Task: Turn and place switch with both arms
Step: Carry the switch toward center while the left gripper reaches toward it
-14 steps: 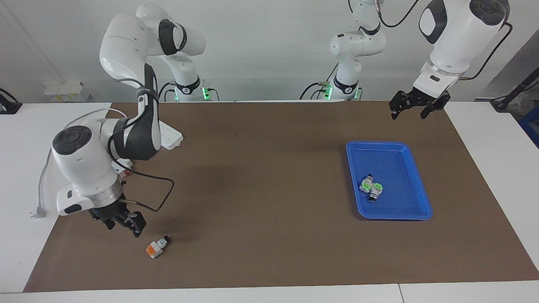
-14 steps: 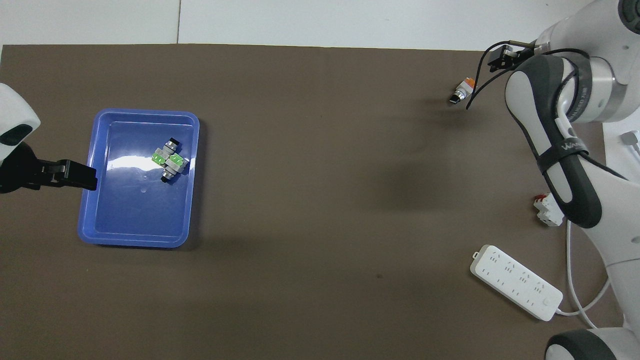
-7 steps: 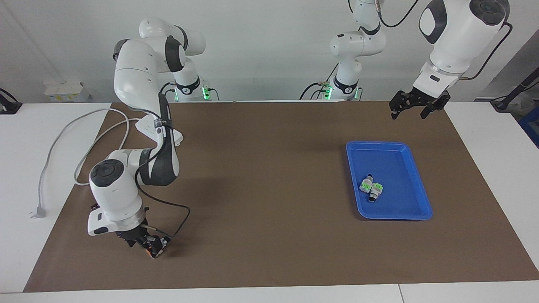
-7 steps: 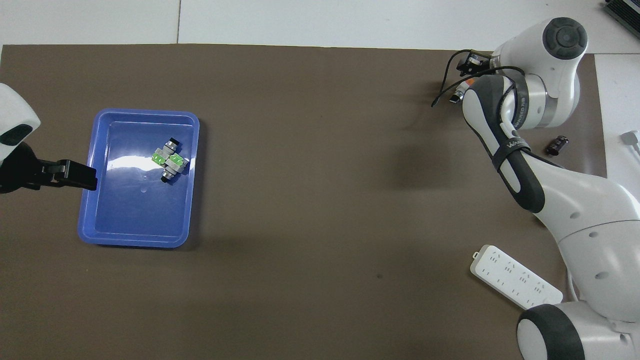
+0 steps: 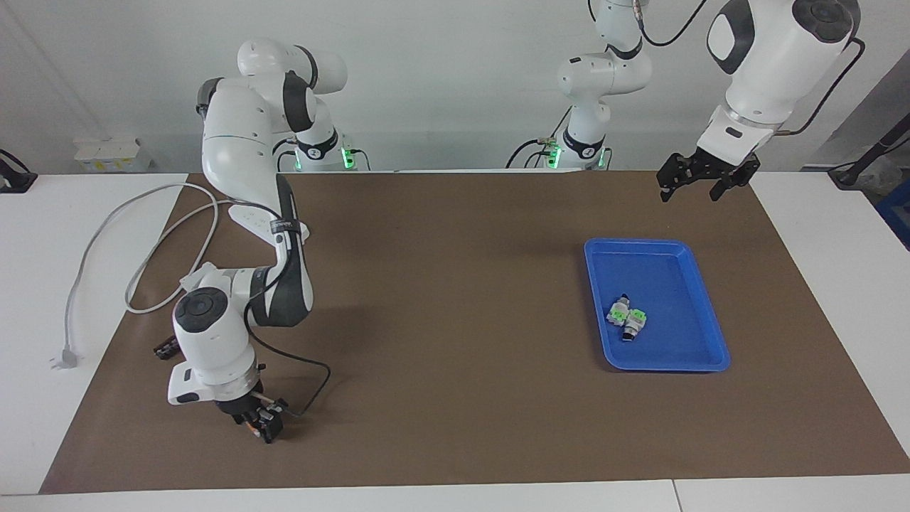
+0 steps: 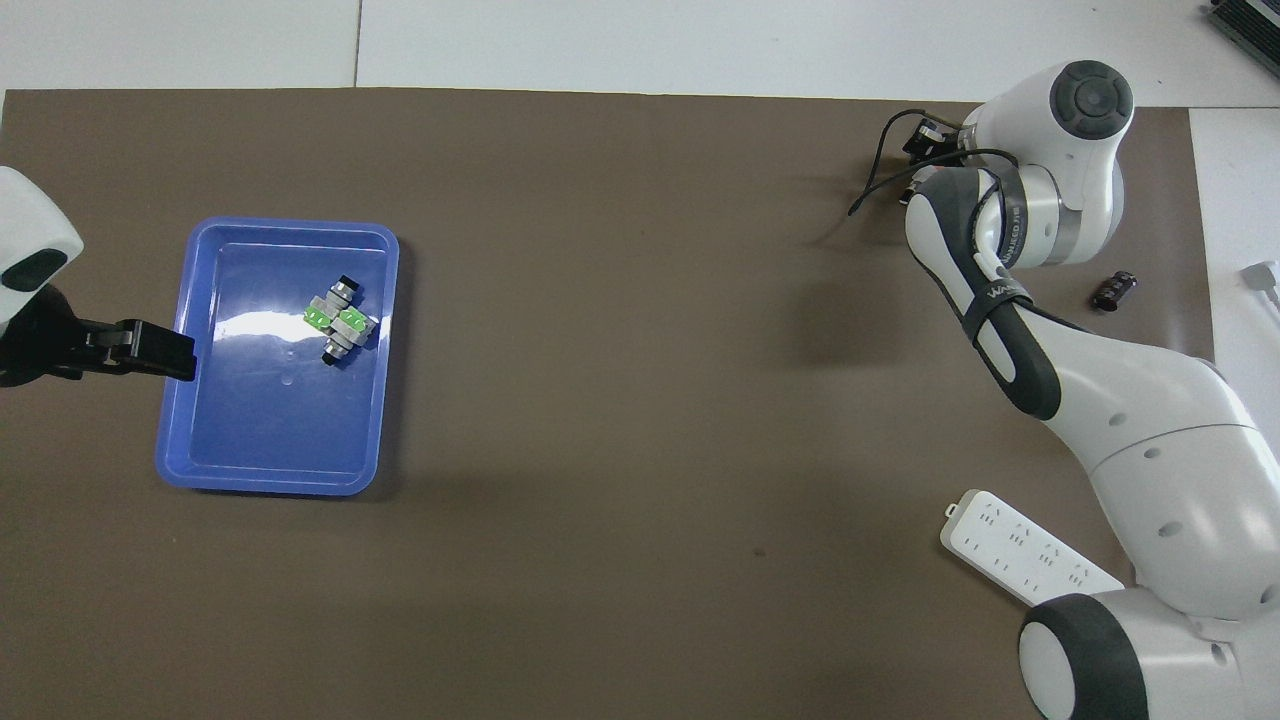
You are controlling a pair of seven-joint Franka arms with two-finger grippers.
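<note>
The switch (image 5: 251, 424) lies on the brown mat near the table edge farthest from the robots, at the right arm's end. Only a sliver of its orange block shows between the black fingers. My right gripper (image 5: 259, 424) is down on the mat and starting to close on the switch. In the overhead view the right arm's wrist (image 6: 1040, 190) covers the switch. My left gripper (image 5: 700, 181) hangs open and empty in the air over the mat near the blue tray (image 5: 682, 359); the left arm waits there. The left gripper (image 6: 150, 350) shows beside the tray in the overhead view too.
Two switches that show green (image 5: 625, 318) (image 6: 338, 320) lie together in the tray (image 6: 200, 460). A white power strip (image 6: 1030, 565) lies near the right arm's base, its grey cable (image 5: 106, 235) looping off the mat. A small black part (image 6: 1114, 290) lies beside the right arm.
The right arm swung over to the switch, lowered its gripper onto it and began to close its fingers around it. The left arm has not moved.
</note>
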